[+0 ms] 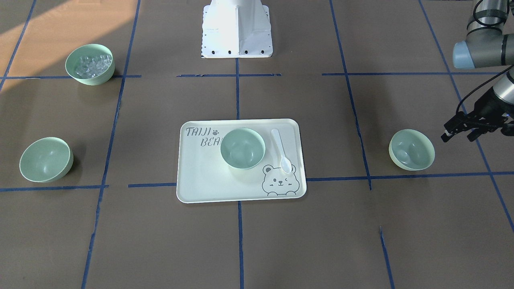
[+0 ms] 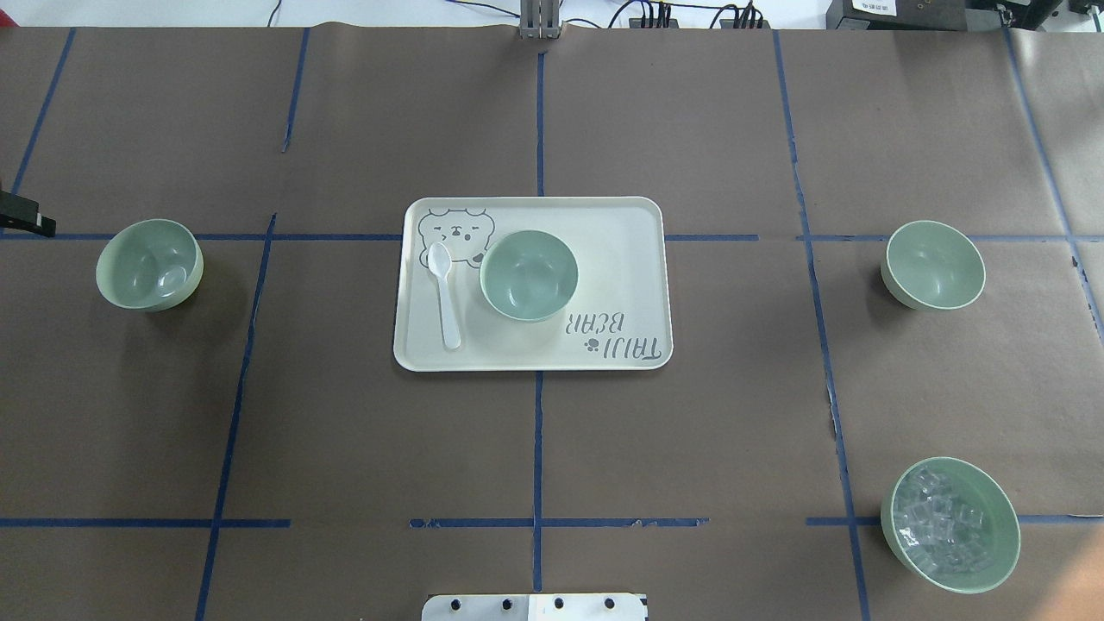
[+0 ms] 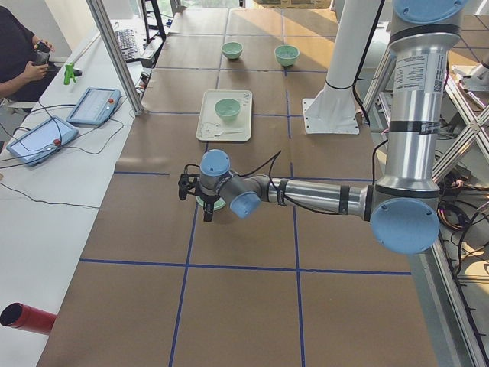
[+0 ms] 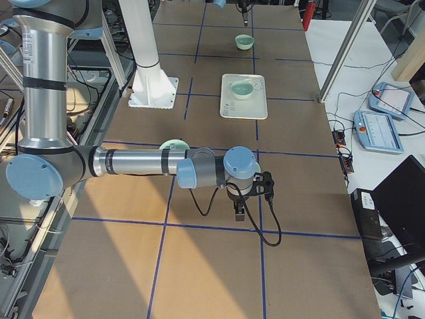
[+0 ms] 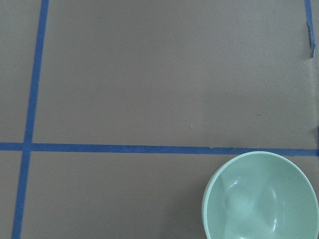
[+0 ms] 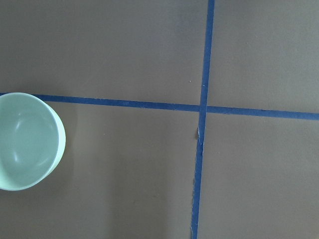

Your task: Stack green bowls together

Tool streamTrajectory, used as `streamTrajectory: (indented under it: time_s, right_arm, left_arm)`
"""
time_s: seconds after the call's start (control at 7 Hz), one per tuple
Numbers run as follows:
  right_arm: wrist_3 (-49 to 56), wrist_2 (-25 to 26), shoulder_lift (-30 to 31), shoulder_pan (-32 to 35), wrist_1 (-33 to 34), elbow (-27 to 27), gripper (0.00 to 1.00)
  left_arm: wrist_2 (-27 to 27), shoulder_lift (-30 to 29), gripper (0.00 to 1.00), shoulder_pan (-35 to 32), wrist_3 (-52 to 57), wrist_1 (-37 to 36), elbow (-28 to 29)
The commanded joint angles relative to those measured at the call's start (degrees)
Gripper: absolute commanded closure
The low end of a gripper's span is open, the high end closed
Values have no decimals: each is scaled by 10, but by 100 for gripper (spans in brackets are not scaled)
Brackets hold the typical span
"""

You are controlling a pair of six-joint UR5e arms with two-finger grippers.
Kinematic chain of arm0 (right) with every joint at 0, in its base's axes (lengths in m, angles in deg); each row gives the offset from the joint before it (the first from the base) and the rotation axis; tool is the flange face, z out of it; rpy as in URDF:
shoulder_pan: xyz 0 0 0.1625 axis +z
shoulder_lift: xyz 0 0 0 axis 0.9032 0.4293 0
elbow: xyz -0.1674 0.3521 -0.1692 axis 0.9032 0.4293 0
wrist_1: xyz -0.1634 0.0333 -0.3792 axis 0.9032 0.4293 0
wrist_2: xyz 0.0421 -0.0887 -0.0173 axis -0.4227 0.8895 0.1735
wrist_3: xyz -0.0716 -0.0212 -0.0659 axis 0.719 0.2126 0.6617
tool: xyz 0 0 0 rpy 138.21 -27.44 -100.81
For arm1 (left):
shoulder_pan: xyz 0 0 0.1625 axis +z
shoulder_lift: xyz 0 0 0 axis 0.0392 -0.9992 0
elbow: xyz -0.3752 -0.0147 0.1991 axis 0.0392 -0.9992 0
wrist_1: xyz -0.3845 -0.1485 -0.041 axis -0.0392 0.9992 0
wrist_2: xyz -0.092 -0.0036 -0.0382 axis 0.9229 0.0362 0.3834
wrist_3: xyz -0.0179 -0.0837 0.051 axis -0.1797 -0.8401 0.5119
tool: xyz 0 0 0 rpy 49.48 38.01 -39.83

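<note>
Four green bowls [image 2: 528, 274] show overhead; right gripper [image 4: 239, 212] only in exterior right.

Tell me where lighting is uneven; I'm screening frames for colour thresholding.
Front-facing view: a sunlit patch hits the top-left corner by the ice bowl, and the robot base is blown out white. Overhead view: even. Left wrist view: highlights inside the green bowl.

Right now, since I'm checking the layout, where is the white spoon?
In the overhead view the white spoon lies on the bear-print tray, just left of the green bowl there, its head by the bear drawing.
</note>
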Motion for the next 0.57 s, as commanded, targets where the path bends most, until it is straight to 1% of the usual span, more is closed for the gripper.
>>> streamTrajectory:
  time_s: [0.0,0.14,0.29,0.43]
  right_arm:
    - [-12,0,-4,-1,0,-3,0]
    - [-14,0,-5,-1,0,-3,0]
    - [-15,0,-6,-1,0,-3,0]
    - [-15,0,-9,-1,0,-3,0]
  left_arm:
    - [-49,-9,1,56,-71,53,30]
    - [-50,-15,4,64,-73,53,35]
    - [-57,-23,9,67,-73,53,47]
    - [-71,-26,19,76,-73,51,49]
